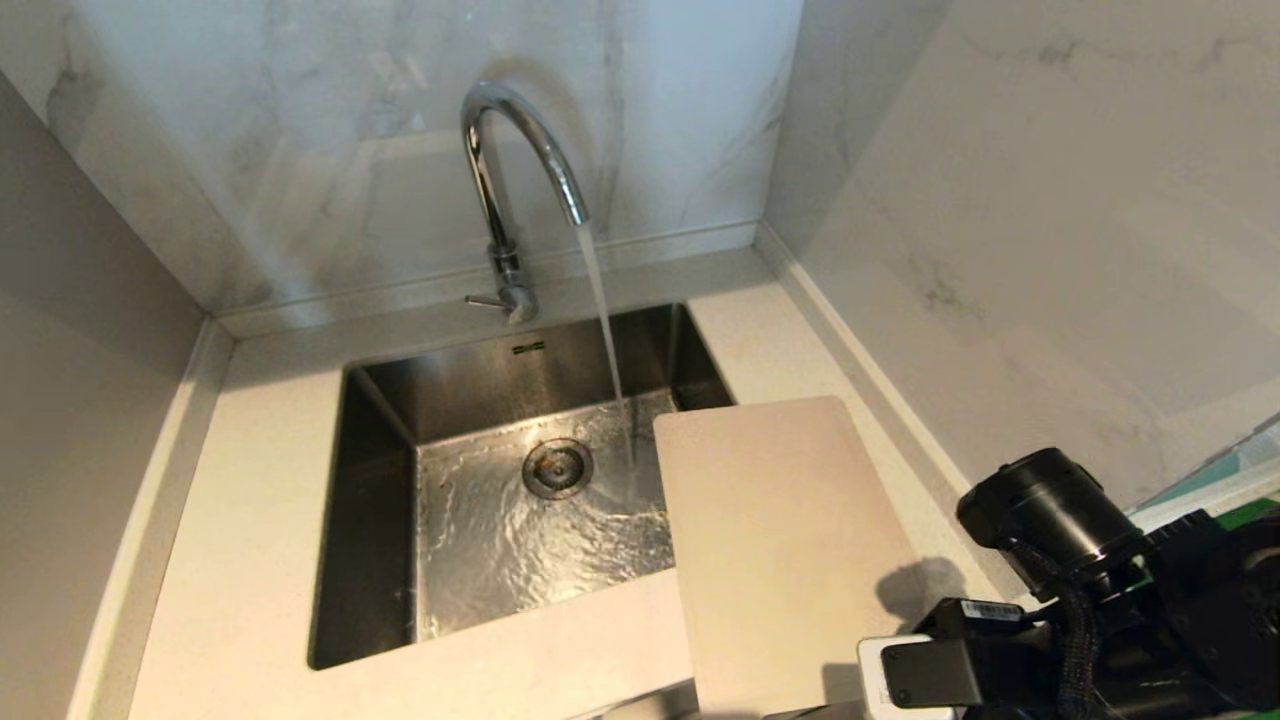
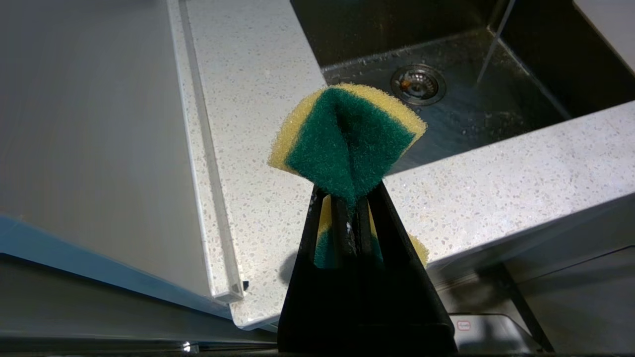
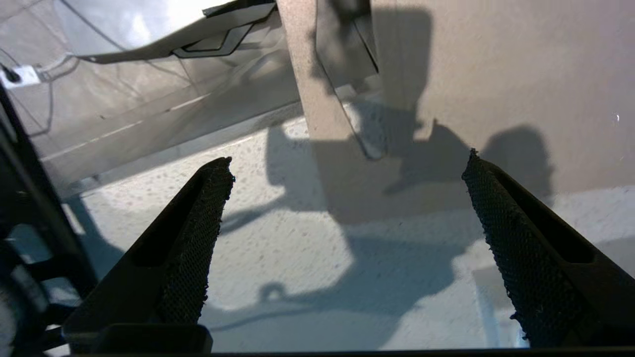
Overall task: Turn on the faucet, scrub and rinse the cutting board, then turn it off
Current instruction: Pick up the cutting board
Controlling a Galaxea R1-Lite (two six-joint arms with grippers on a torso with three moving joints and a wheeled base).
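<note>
Right end effector (image 3: 347,208) spread wide above the table beside a pale cream plastic cutting board (image 1: 780,540).
Board's long axis runs toward the back wall, far corner overhanging the steel sink (image 1: 380,480); chrome gooseneck faucet (image 1: 515,180) runs; left end effector (image 2: 349,208) pinches a green-yellow sponge (image 2: 347,139).

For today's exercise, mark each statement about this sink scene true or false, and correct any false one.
1. Water runs from the faucet. True.
2. The cutting board lies flat in the sink basin. False: it rests on the counter, one corner overhanging the basin.
3. The left claw grips a sponge. True.
4. The right claw is shut on the board. False: it is open and empty.
</note>
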